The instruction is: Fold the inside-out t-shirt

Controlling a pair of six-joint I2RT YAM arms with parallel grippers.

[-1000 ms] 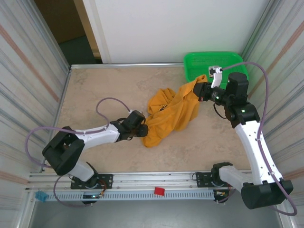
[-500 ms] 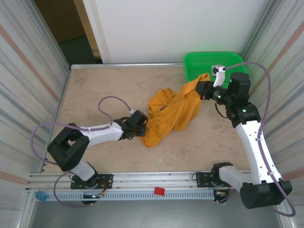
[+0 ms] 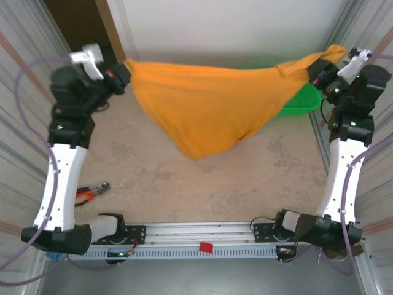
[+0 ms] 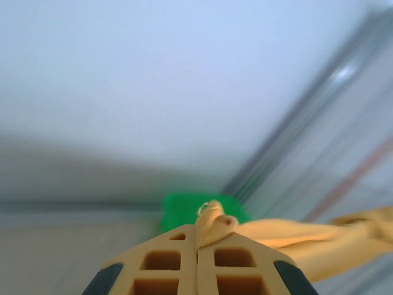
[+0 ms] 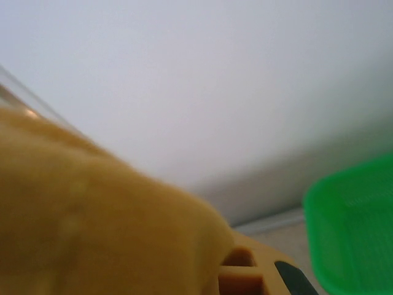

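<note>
Tan and speckled, the table (image 3: 184,190) sits between shiny walls, with a green basket (image 3: 302,101) at the far right corner. You have the inside-out t-shirt (image 3: 202,110) up in the air over the far half of the table. It does not seem to touch the top anywhere.

Your left gripper (image 3: 124,72) holds one end, high at the far left. Its fingers (image 4: 130,265) are pressed together, with a little bunch of orange cloth pinched at the tips. Your right gripper (image 3: 313,67) holds the other end, high at the far right, just over the basket. Its fingers are pinched on the cloth too, and cloth hangs across much of the right wrist view.

I think you hold it this way so the shirt pulls open and hangs flat, ready to be laid down smooth.

The long way of the shirt runs left to right, from one gripper to the other. The top edge is pulled almost tight. The middle sags to a soft point that aims at the near side. I cannot tell which end is the neck.
</note>
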